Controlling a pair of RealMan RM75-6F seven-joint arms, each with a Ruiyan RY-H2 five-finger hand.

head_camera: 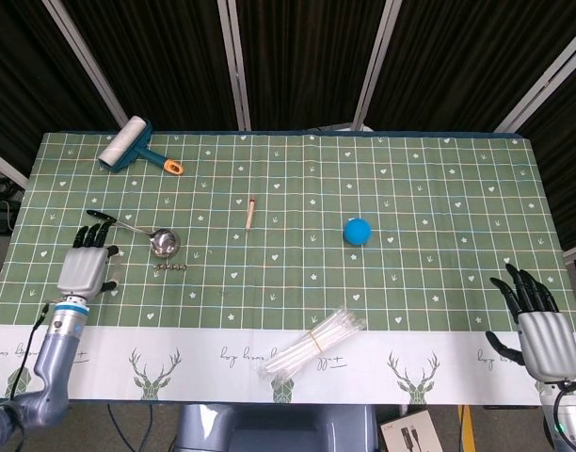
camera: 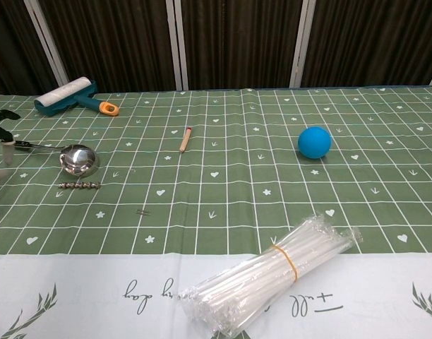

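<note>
Ladle (head_camera: 152,237), steel, lies on the left part of the green checked tabletop (head_camera: 410,179); bowl toward the centre, dark-tipped handle running out to the left. In the chest view the ladle (camera: 69,157) shows its bowl upward and the handle reaching to the left frame edge.

Left hand (head_camera: 85,263) is over the tabletop just left of the ladle bowl, back of the hand up, fingers (head_camera: 95,231) spread and extended, their tips at the handle's outer end. Contact with the handle cannot be confirmed from the head view. Nothing held. Chest view catches only the fingertips (camera: 0,121) at the left edge, next to the handle.

Right hand (head_camera: 540,325) is at the near right corner, well apart from every object, fingers spread, holding nothing; not seen in the chest view.

Small screw-like metal piece (head_camera: 171,266) lies just in front of the ladle bowl. Lint roller (head_camera: 134,148) with teal frame and orange handle end sits at the far left. Short wooden stick (head_camera: 251,212) lies near the centre. Blue ball (head_camera: 357,231) rests right of centre. Bundle of clear straws (head_camera: 312,344), banded in its wrapper, lies across the near white border.
</note>
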